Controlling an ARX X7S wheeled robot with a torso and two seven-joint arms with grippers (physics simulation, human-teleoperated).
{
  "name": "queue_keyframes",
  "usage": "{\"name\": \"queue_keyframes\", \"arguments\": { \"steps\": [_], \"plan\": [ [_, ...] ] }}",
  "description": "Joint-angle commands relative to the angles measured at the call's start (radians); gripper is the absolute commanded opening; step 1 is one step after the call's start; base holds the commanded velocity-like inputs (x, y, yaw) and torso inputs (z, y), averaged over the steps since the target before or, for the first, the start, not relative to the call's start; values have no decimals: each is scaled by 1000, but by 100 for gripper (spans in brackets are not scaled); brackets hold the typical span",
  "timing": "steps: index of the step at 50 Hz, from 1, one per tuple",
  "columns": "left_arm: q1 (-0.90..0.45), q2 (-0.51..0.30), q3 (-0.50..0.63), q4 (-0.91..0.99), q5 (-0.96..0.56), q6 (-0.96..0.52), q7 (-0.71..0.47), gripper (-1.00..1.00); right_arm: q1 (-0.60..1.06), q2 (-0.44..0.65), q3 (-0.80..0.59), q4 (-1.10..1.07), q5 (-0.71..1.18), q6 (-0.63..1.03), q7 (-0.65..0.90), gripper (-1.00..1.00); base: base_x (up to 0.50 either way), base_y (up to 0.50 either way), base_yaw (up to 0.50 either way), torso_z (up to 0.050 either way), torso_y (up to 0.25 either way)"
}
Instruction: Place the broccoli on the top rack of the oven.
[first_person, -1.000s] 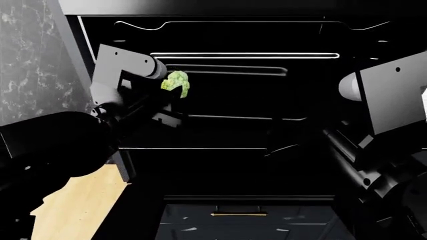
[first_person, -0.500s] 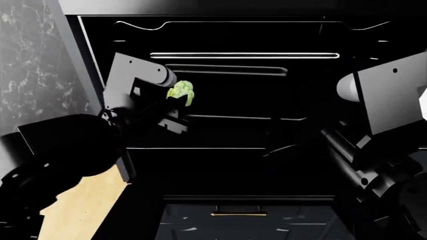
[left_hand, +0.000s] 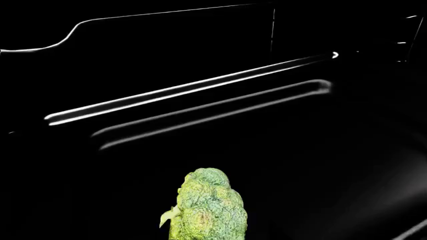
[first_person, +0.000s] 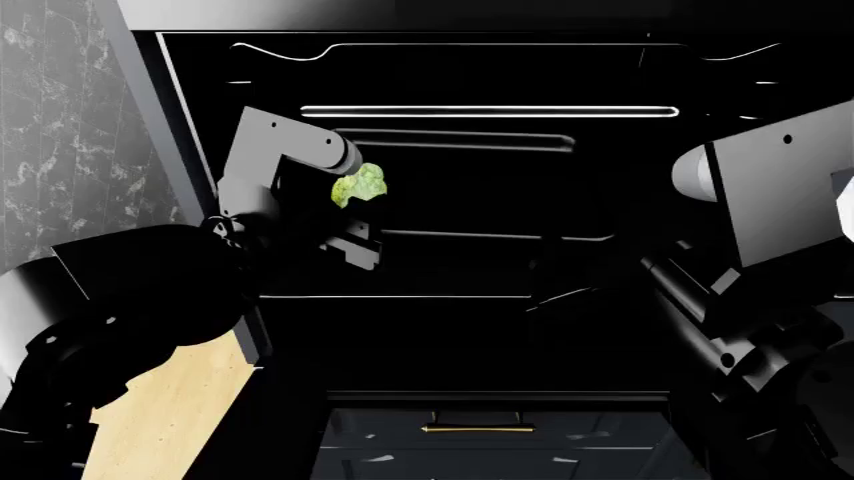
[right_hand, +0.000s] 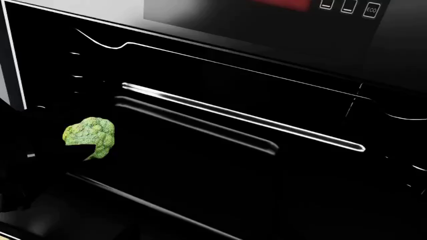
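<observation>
The broccoli (first_person: 358, 185), a bumpy light-green floret, is held in the air inside the open front of the black oven (first_person: 441, 60), towards its left side. My left gripper (first_person: 352, 200) is shut on it. It also shows in the left wrist view (left_hand: 207, 207) and in the right wrist view (right_hand: 90, 135). The gripper's black fingers are lost against the dark. Below the broccoli lies the top rack (first_person: 494, 237), a flat black shelf with thin pale edges. My right arm (first_person: 767, 200) is at the right. Its gripper is a dark shape against the cavity, and how its jaws stand does not show.
Silvery bars (first_person: 487, 110) run across the cavity's upper back, above the broccoli. Ridged side rails (first_person: 238, 82) line the left wall. A grey marble wall (first_person: 67, 120) stands at the left. The oven's control panel (right_hand: 280, 10) is above the cavity. A drawer handle (first_person: 477, 429) is below.
My left arm has pushed forward and to the right, carrying the broccoli a little lower and further into the oven opening. The right arm has barely moved.
</observation>
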Motion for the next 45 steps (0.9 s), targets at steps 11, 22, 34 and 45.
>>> {"name": "queue_keyframes", "arguments": {
  "steps": [11,22,34,45],
  "plan": [
    [-1,-7,5,3,-16,-1,-7,100,-6,2,-5,4,-14,-3,-21,100,0,0,0,0,0],
    [-24,-25,-59,52,-83,-12,-45,100,-16,3,-5,9,-31,-4,-41,100,0,0,0,0,0],
    [30,-62,-129,151,-188,-24,-111,100,-15,10,-7,-1,-38,-2,-41,100,0,0,0,0,0],
    [105,-128,-234,287,-348,-19,-190,100,-28,35,23,-34,-52,-19,-63,100,0,0,0,0,0]
  ]
}}
